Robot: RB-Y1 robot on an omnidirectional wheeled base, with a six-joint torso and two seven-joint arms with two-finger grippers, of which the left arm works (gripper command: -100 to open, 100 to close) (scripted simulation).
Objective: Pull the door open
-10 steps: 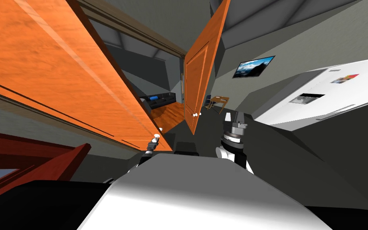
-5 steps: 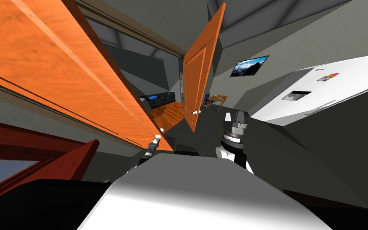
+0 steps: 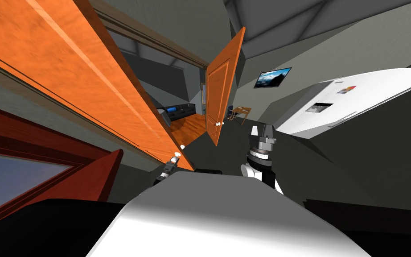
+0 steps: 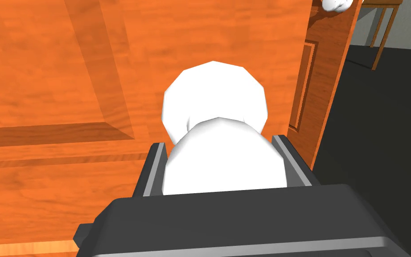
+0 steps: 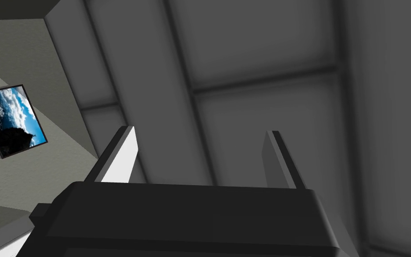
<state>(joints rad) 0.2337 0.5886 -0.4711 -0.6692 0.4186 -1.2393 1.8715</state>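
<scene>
The left hand (image 4: 219,143) is closed on the round white knob (image 4: 215,102) of the near orange door (image 4: 57,67). Its two fingers (image 4: 154,167) press the sides of the knob, and the door panel lies directly behind the knob. In the head view the door stands at an angle from its frame (image 3: 155,38), so I judge that the pull is under way but not finished.

To do this step well, the hand should lead the knob along an arc around the hinge and not in a straight line. A straight pull may let the smooth round knob slip out between the thin fingers. The wrist should turn together with the panel, so that the fingers remain square to the knob. The base should also give room, because the free edge below the knob swings toward the body.

The right hand (image 3: 262,132) is raised well apart from the knob, with its fingers spread and nothing between them.

The hinge side, far from the knob, is in view, but I cannot tell how wide the door is open. The knob covers the finger pads, so the depth of the grip is unclear. Beyond the knob stands a second orange door (image 3: 220,96).
</scene>
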